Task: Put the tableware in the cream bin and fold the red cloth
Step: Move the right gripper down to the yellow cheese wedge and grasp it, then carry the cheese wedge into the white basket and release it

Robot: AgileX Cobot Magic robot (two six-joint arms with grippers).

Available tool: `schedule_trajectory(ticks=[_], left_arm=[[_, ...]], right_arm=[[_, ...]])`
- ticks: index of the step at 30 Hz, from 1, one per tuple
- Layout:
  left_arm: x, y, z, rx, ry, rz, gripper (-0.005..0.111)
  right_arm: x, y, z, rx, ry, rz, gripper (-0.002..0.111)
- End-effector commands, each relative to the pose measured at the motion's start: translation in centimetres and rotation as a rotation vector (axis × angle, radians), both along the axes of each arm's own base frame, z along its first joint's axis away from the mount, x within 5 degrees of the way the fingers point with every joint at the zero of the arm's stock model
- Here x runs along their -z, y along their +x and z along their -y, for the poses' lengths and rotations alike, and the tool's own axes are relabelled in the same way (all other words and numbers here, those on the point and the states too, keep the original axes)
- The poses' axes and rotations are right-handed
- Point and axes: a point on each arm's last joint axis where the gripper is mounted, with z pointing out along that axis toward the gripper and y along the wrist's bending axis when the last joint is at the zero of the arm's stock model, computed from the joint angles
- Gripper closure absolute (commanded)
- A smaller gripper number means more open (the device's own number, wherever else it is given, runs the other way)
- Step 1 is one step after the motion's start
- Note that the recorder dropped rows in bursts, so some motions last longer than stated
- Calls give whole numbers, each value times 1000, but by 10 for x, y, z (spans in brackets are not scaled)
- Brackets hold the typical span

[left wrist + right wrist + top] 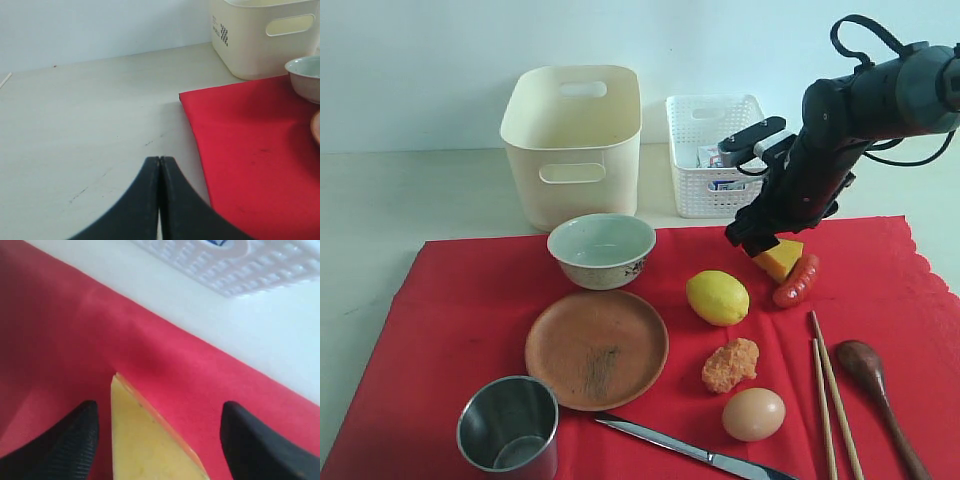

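Fingers (65, 445) of right arm (840, 120) stand wide astride cheese (145, 440).

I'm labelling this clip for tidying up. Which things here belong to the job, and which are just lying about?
Job: white bowl, brown plate, steel cup, knife, chopsticks, wooden spoon, cream bin, red cloth.

Lying about: lemon, egg, cheese wedge, red sausage, orange lump, white lattice basket.

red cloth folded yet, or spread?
Spread. The red cloth lies flat, no fold visible, with the bowl, plate and steel cup on it.
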Motion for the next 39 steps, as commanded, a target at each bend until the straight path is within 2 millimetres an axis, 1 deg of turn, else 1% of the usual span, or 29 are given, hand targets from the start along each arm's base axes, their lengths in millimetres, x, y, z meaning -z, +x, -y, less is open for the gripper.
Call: schedule_trajectory(ticks=[1, 5, 16, 18, 20, 27, 30, 32, 36, 39], left_arm=[[0, 0, 0, 5, -1, 6, 107], [0, 0, 0, 5, -1, 6, 107], [0, 0, 0, 5, -1, 6, 107], [0, 0, 0, 5, -1, 6, 107], [0, 0, 0, 5, -1, 6, 107], [0, 0, 0, 5, -1, 6, 107], [0, 0, 0, 5, -1, 6, 107], [0, 0, 0, 5, -1, 6, 107], [0, 0, 0, 5, -1, 6, 107], [0, 0, 0, 5, -1, 6, 107]], right_arm=[[-1, 0, 1, -1, 0, 1, 42], [0, -1, 1, -1, -7, -19, 42], [26, -4, 2, 3, -32, -107, 42], [29, -4, 3, 3, -34, -115, 44], [29, -4, 2, 3, -34, -113, 51], [27, -2, 2, -4, -33, -89, 93], [20, -1, 3, -17, -44, -65, 104], [14, -1, 4, -25, -51, -45, 108], [-5, 1, 4, -28, -39, 17, 108], [-24, 2, 3, -25, -15, 80, 108]])
